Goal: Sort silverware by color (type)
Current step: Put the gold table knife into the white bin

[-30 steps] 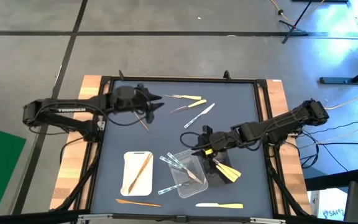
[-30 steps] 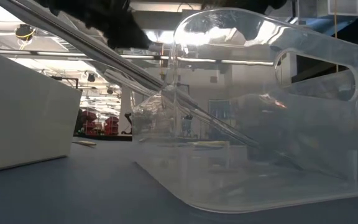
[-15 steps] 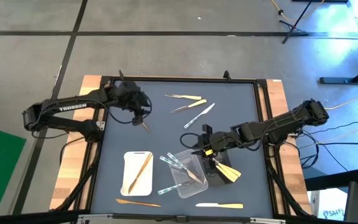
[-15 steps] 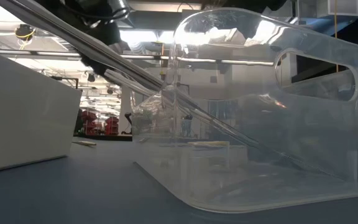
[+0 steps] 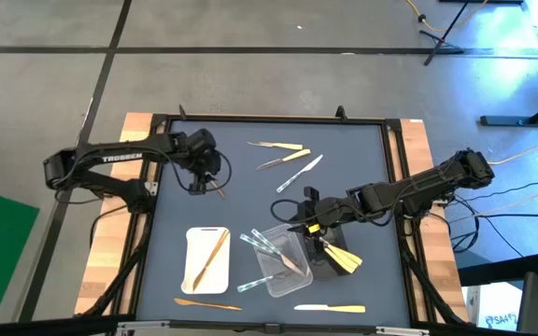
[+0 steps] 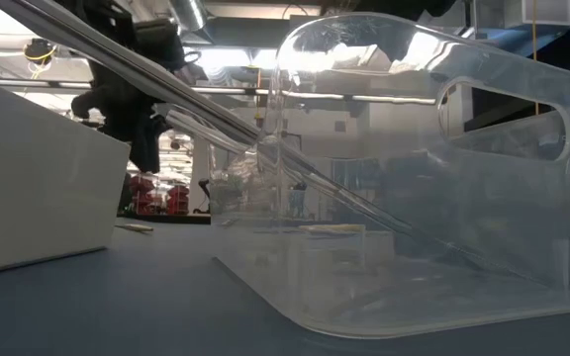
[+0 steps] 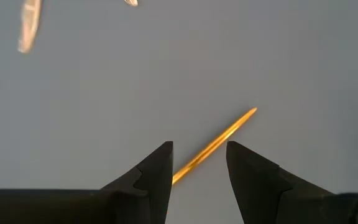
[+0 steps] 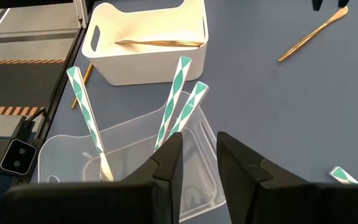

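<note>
Over the last second the left gripper (image 5: 197, 177) has swung from pointing toward three o'clock to hanging over the brown wooden utensil (image 5: 217, 188) at about ten o'clock on the table; the right arm has not shifted. The left fingers (image 7: 157, 171) are parted, straddling the wooden stick (image 7: 213, 146) without touching it, which looks like lining up for a pinch.

At about seven o'clock the white tray (image 5: 194, 276) holds wooden cutlery, and the clear tray (image 5: 297, 250) beside it holds utensils with teal-and-white handles, so like goes with like. The right gripper (image 5: 310, 227) waits near centre, just over the clear tray, fingers (image 8: 166, 163) apart and empty.

The high view alone shows the cream pieces (image 5: 286, 147) at twelve o'clock and others at six. The high and right wrist views both show the teal-striped handles (image 8: 174, 99).
</note>
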{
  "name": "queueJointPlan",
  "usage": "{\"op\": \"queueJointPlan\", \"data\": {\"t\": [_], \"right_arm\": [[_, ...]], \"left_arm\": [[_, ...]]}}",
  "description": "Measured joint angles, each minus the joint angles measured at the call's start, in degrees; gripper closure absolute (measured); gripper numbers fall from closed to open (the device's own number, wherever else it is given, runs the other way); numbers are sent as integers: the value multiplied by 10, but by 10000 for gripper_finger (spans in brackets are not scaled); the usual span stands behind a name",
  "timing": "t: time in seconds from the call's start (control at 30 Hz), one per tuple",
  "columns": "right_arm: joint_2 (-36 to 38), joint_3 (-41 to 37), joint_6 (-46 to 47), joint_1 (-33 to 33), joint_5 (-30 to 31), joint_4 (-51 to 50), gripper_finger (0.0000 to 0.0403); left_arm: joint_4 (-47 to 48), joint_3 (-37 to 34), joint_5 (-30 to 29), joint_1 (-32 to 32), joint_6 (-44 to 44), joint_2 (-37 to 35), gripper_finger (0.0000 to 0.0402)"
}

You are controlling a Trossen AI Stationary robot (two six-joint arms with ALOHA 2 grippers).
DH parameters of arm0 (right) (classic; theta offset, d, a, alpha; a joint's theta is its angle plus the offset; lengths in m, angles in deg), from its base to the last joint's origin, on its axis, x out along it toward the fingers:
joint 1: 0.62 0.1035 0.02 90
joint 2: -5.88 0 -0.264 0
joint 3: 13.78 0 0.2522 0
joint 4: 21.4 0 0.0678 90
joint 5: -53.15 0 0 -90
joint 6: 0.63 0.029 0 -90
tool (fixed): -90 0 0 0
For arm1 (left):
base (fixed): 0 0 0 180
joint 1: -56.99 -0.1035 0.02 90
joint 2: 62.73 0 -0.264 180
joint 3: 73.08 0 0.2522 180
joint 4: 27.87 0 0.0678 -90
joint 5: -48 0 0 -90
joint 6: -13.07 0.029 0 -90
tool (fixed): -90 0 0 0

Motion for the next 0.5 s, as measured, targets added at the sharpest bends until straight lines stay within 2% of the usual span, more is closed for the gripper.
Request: {"op": "queueJointPlan", "data": {"t": [0.5], "right_arm": [[0, 0, 0, 0, 0, 0, 317]], "left_arm": [[4, 0, -16, 0, 55, 125, 258]]}}
